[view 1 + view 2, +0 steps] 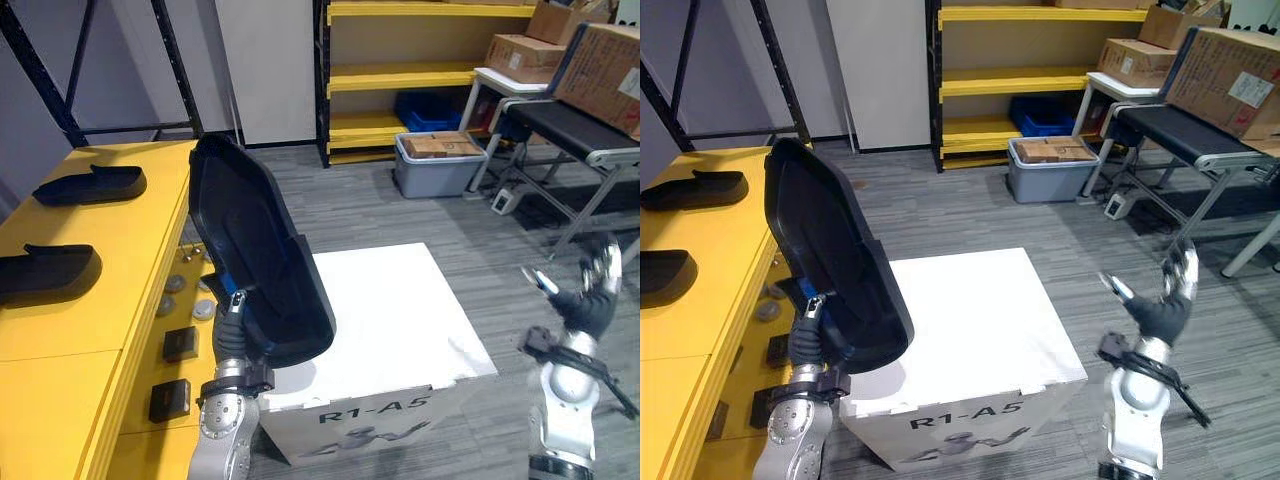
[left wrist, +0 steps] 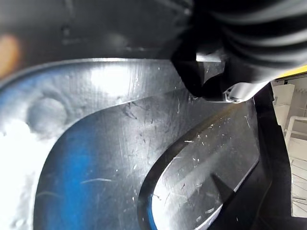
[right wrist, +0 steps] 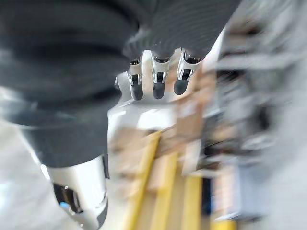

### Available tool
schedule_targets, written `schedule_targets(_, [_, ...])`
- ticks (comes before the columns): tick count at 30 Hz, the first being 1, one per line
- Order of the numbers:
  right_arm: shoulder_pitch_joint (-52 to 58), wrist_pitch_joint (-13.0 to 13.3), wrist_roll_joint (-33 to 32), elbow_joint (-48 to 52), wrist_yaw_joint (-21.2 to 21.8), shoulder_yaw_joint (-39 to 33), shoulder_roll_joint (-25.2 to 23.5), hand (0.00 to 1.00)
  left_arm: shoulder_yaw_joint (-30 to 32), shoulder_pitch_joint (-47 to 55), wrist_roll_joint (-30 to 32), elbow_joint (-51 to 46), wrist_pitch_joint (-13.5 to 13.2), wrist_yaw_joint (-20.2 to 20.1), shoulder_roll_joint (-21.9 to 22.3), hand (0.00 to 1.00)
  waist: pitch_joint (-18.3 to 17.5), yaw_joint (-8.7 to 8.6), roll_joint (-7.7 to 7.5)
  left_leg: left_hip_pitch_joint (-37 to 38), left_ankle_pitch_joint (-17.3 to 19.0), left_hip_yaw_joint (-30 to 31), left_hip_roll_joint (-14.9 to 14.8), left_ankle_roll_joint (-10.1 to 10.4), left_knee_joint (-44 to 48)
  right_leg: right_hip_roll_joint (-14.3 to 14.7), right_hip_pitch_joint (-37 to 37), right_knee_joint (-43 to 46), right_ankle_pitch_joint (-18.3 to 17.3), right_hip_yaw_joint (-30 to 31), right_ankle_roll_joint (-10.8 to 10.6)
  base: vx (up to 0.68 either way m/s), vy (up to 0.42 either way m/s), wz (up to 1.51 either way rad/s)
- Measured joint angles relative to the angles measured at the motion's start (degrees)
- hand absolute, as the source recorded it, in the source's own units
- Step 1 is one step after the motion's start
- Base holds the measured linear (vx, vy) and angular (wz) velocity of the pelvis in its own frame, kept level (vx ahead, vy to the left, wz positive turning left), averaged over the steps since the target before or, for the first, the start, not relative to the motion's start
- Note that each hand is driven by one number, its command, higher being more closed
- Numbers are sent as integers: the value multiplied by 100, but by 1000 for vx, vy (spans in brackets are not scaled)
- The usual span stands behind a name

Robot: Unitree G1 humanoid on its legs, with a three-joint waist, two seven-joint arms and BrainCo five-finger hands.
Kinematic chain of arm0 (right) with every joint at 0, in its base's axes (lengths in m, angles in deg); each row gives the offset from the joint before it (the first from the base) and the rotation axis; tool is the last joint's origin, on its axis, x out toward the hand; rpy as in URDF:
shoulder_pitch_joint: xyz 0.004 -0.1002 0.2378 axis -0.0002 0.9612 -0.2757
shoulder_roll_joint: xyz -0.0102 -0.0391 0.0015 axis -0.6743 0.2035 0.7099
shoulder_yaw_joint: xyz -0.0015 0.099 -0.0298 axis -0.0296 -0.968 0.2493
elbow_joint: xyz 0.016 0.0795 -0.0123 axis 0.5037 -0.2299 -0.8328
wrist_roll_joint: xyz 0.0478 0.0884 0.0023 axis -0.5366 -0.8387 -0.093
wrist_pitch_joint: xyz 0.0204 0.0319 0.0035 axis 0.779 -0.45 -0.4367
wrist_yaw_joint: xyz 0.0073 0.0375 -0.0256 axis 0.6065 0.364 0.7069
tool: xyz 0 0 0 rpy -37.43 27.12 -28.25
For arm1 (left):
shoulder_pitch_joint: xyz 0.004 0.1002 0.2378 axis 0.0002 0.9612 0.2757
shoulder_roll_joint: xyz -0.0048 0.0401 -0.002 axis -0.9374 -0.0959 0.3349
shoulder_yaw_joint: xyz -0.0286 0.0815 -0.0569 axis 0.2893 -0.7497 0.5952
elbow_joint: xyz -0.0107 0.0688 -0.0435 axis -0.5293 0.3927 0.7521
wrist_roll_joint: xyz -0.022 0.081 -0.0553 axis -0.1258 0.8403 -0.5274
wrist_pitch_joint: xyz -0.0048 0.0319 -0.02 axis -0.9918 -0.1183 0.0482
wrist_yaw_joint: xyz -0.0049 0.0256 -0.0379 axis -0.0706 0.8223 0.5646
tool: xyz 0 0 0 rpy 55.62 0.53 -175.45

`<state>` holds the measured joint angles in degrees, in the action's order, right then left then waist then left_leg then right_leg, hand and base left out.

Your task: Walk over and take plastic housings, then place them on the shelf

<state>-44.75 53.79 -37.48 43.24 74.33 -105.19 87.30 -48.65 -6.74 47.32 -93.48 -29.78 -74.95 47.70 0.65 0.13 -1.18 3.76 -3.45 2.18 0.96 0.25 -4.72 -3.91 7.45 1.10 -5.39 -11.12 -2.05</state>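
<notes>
Left eye view: the left hand [image 1: 231,325] clasps a black housing [image 1: 255,240] upright, just off the yellow shelf's [image 1: 110,330] right edge, where other housings [image 1: 90,185] lie. Right eye view: the right hand [image 1: 1162,310] is spread and empty. Placing comes next: swing left and lay it on bare shelf.

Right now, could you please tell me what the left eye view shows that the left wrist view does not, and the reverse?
Left eye view: two flat black plastic housings lying on the yellow shelf surface, a white box, and the open right hand held up. Left wrist view: a scratched, glossy inner surface seen very close. Both: the large black plastic housing, gripped on end by the left hand.
</notes>
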Motion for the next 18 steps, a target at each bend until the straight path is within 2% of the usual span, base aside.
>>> schedule_targets(1, [78, -50, -91, -456, 41, -44, -3, 0, 52, 103, 0, -103, -12, -22, 0, 100, 1, -59, 9, -40, 5, 1, 0, -8, 11, 0, -33, 2, 0, 9, 0, 0, 0, 0])
schedule_targets(5, [309, -228, -97, -2044, 361, -47, -9, 0, 68, 230, -5, -165, -14, -173, 10, 100, 20, -52, 29, -52, 13, -41, -2, -18, 19, 0, -23, 2, 0, 59, 0, 3, -4, -5])
schedule_targets(8, [593, -402, -90, -2913, 665, 406, -118, 0, 36, 237, 4, -165, -13, -287, 33, 100, 48, -61, 71, -51, 13, -41, -2, -18, 30, -1, -14, 6, 0, 58, 1, -10, -4, 0])
schedule_targets(15, [824, -522, 183, -3600, 1261, 1310, -651, 0, -46, 300, 18, -130, -9, -479, 24, 100, 107, -57, 162, -17, -5, 96, 3, -18, 24, -1, 65, 26, -1, -68, -1, -32, -10, 8])
schedule_targets(18, [810, -538, 220, -3758, 1337, 1521, -770, 0, -51, 317, 63, 82, -1, -483, 25, 100, 120, 24, 174, 23, -42, 132, 6, -11, -20, 0, 93, 26, -1, -105, -1, -24, -10, 8])
